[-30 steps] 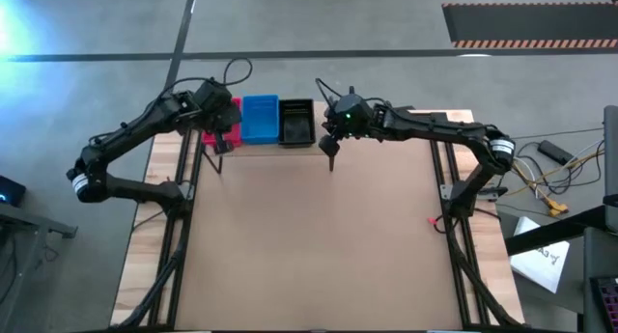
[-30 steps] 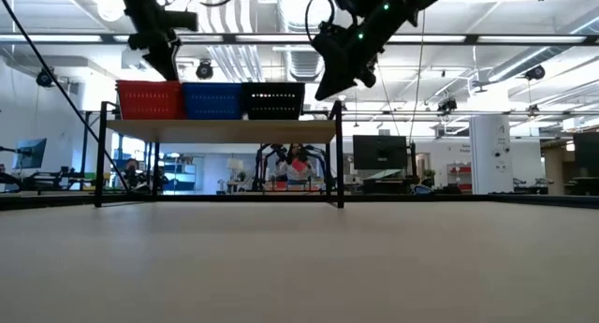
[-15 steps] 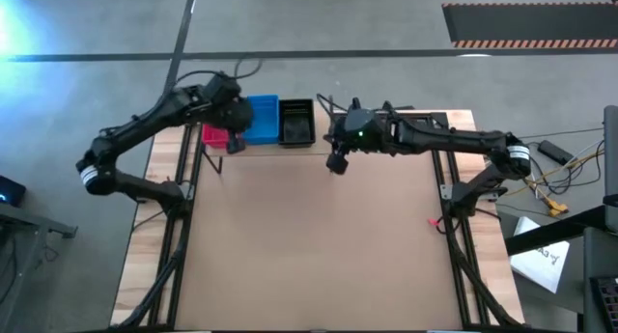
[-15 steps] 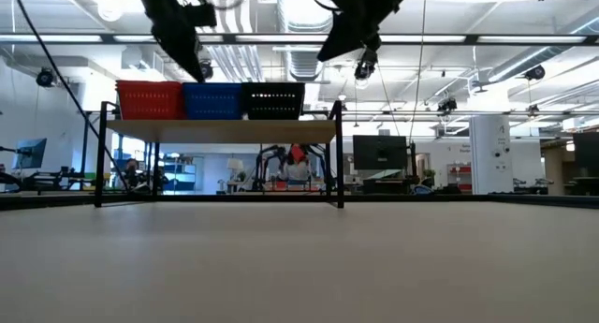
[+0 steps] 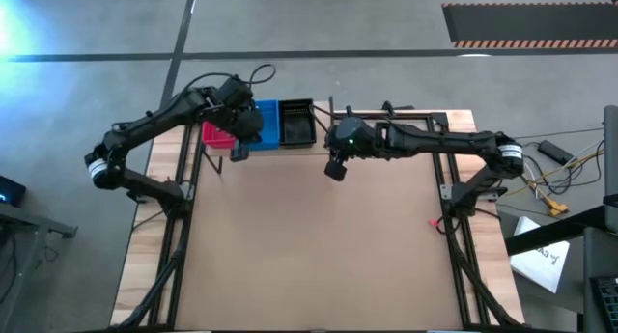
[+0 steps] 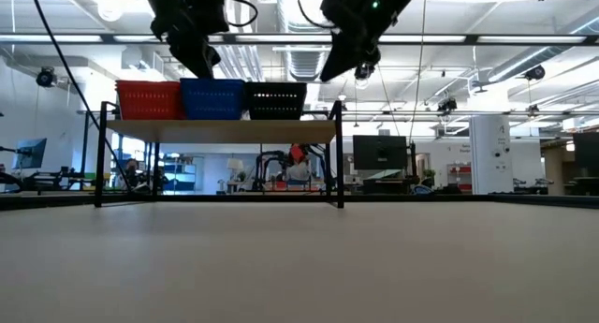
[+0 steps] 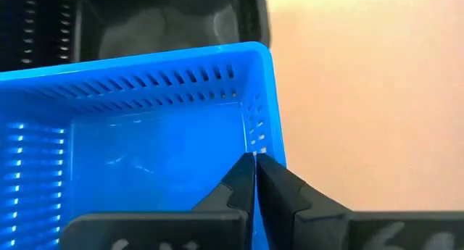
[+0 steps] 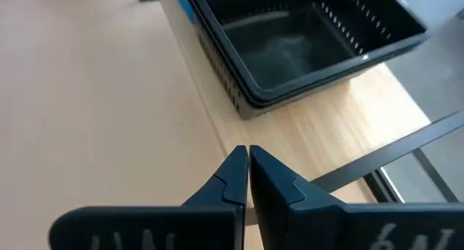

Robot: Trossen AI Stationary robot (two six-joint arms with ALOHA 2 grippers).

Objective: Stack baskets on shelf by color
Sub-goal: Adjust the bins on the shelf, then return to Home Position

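Observation:
Three stacks of baskets stand side by side on the shelf [image 6: 220, 129] at the table's far edge: red [image 6: 150, 98] on the left, blue [image 6: 213, 98] in the middle, black [image 6: 274, 100] on the right. My left gripper [image 7: 255, 157] is shut and hovers over the near wall of the blue basket [image 7: 145, 163]. In the low view its tip [image 6: 206, 66] stands above the rim. My right gripper [image 8: 248, 150] is shut and hangs above the shelf plank [image 8: 326, 134], right of the black baskets [image 8: 290, 47].
The brown tabletop [image 5: 319, 246] spreads out in front of the shelf with nothing on it. Black shelf posts [image 6: 339, 145] stand at the plank's ends. Cables and loose items [image 5: 550, 188] lie off the table's right side.
My left gripper has moved toward the table's right, from above the red baskets to above the blue ones. My right gripper has shifted slightly toward the near edge, staying high beside the black baskets. The baskets have not moved.

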